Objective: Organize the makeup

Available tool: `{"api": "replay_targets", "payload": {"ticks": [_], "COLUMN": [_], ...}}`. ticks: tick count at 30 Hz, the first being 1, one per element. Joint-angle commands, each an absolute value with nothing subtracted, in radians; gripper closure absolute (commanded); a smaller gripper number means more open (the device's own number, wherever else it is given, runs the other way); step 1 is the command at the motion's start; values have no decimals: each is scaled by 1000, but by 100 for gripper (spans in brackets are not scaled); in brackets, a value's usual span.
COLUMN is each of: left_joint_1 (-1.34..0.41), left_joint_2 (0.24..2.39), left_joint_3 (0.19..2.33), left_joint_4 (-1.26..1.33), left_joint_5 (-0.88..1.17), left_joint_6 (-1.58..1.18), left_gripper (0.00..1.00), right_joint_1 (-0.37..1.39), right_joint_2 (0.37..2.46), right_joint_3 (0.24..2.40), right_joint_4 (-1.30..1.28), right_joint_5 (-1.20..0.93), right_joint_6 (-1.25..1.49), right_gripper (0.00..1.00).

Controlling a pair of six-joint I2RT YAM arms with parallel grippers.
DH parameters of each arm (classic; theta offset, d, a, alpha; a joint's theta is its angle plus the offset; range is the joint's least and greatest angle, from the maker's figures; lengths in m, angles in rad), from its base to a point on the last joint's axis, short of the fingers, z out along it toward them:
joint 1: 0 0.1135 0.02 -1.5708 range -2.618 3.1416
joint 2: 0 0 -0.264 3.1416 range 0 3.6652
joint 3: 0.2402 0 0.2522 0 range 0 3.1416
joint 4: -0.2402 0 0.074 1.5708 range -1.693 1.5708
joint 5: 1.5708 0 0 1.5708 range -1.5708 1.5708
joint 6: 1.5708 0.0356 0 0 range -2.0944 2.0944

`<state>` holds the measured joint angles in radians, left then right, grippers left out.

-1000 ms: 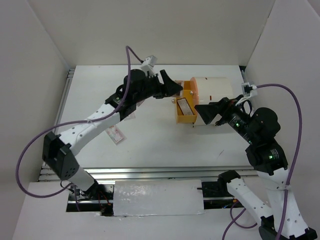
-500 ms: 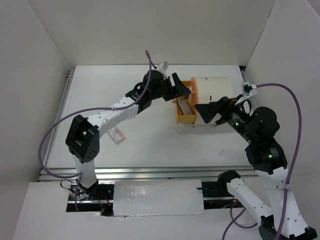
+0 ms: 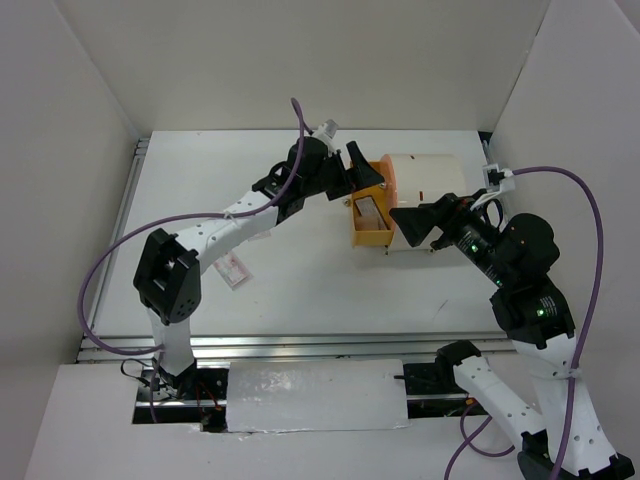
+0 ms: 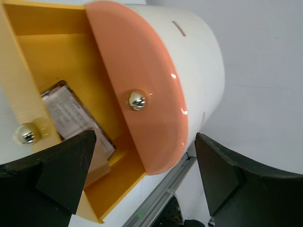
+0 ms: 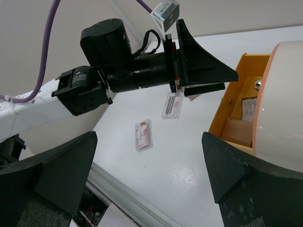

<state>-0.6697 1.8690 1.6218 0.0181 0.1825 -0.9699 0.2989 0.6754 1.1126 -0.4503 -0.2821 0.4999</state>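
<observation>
Top external: a packet (image 3: 232,270) lies flat on the table (image 3: 300,300), probably light, thin and slippery; pinch its long edges. The left gripper (image 3: 362,178), spread and empty, hangs over the drawer (image 3: 370,237), where a printed packet (image 3: 368,211) lies. The right gripper (image 3: 406,228) gapes, empty.

Bright, even light with soft shadows, small glare on the orange drawer front (image 4: 151,71), near fingers (image 4: 61,175) blurred

Yellow-orange drawer (image 4: 52,52), salmon front (image 4: 142,61) with shiny silver knob (image 4: 137,100), cream container (image 4: 201,61); pink-white packet (image 3: 232,270) on white table (image 3: 300,295), and purple cable (image 3: 585,205).
</observation>
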Motion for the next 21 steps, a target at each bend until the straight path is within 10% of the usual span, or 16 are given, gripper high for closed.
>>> {"api": "replay_targets", "payload": {"ticks": [1, 7, 21], "left_joint_1": [-644, -542, -305], "left_joint_2": [1803, 1868, 2258], "left_joint_3": [1669, 1883, 2202], "left_joint_4": [-91, -493, -726], "left_joint_5": [74, -291, -288], "left_joint_6": [-928, -879, -775], "left_gripper": [1, 1, 0], "right_joint_1": [305, 305, 310], "right_joint_2": [669, 664, 683], "right_joint_3": [1117, 1105, 1065], "right_joint_4": [-431, -425, -377], "right_joint_5": [-271, -275, -325], "right_joint_6": [486, 485, 480], "right_gripper": [0, 0, 0]}}
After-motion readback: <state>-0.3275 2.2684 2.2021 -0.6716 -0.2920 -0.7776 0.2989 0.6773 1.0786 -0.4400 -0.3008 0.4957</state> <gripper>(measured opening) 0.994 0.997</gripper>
